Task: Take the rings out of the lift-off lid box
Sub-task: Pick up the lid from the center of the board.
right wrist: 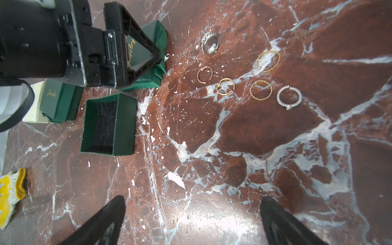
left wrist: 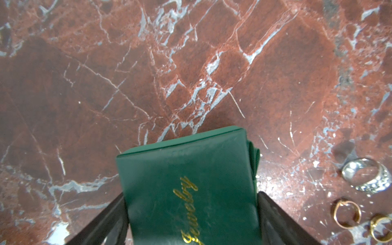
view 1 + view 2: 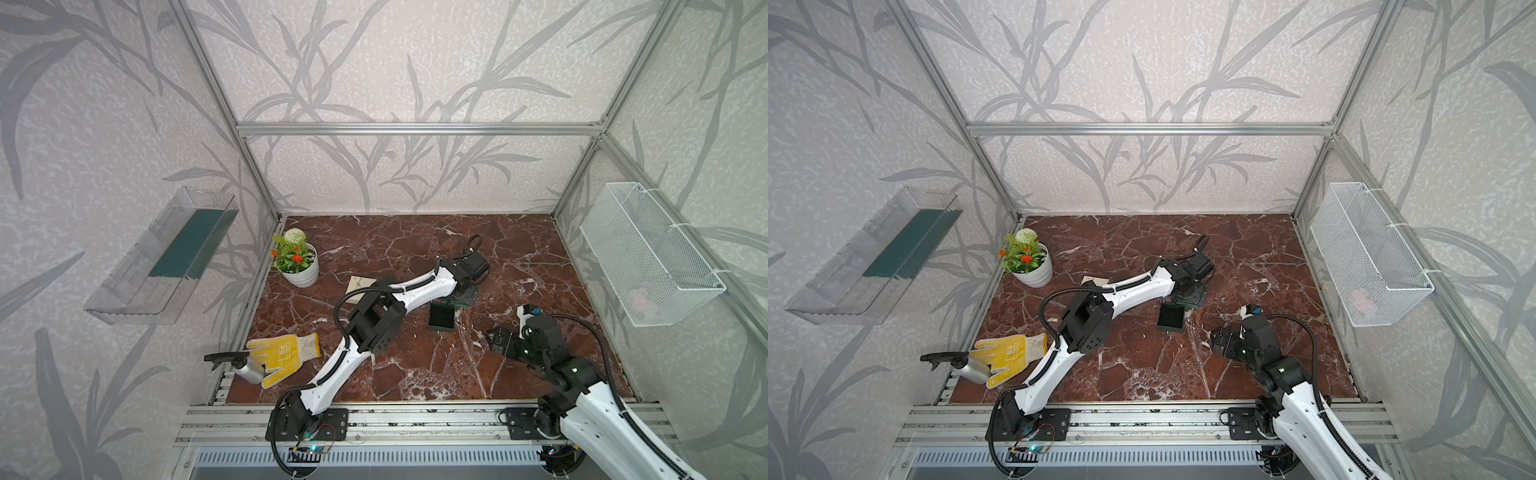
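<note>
Right end effector: jaws fully apart, empty, over bare bench. Beyond it, the open box base shows no ring inside; six rings lie on the bench beside it. Farthest, the left end effector straddles the green lid; a firm grip cannot be confirmed. Centre the lid, close evenly, and avoid the nearby rings.
</note>
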`<state>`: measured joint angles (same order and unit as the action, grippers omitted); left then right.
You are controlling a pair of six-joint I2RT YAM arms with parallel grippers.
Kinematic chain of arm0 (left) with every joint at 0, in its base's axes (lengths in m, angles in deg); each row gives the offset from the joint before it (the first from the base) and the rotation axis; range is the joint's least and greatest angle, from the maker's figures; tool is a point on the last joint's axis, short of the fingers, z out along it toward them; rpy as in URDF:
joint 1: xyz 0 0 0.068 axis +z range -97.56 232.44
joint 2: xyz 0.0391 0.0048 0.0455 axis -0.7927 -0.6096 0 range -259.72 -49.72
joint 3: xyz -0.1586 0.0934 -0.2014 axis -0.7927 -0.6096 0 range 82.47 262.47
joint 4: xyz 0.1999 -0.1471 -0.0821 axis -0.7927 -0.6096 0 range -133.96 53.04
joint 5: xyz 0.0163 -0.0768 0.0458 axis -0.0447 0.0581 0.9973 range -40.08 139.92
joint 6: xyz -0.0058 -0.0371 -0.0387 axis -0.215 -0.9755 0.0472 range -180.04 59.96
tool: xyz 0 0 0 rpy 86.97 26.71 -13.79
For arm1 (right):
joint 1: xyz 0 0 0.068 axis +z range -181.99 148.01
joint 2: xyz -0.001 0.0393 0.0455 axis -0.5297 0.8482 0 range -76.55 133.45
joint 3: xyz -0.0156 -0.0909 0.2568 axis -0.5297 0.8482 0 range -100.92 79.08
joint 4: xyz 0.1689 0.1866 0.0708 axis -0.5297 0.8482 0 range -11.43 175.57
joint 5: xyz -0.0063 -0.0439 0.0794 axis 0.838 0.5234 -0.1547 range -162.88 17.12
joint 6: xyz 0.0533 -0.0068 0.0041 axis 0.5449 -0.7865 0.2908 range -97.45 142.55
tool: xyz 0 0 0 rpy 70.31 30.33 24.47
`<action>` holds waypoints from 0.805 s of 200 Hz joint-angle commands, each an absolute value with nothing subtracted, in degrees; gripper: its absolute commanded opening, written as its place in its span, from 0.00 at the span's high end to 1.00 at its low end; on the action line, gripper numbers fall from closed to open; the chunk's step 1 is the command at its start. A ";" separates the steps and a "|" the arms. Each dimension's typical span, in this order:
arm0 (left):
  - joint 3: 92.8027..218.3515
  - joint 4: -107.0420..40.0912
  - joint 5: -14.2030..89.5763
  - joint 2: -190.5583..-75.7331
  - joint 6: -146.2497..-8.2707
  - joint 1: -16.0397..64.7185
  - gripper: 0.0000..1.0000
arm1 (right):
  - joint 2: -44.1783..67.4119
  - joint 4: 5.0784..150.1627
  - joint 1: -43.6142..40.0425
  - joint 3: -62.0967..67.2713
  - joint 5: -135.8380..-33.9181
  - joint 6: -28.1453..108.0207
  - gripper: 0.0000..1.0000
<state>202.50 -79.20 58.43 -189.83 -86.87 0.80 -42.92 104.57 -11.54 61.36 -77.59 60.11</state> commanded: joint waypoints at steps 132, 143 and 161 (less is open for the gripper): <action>203.15 -81.32 60.81 -187.13 -82.89 0.85 0.19 | -44.40 103.44 -11.69 59.76 -83.86 64.02 0.01; 203.09 -81.59 61.14 -186.40 -82.72 0.93 0.19 | -44.30 103.40 -11.71 59.79 -84.05 64.03 0.01; 202.48 -81.81 61.84 -184.89 -82.63 1.02 0.19 | -44.06 103.44 -11.69 59.83 -84.21 63.95 0.01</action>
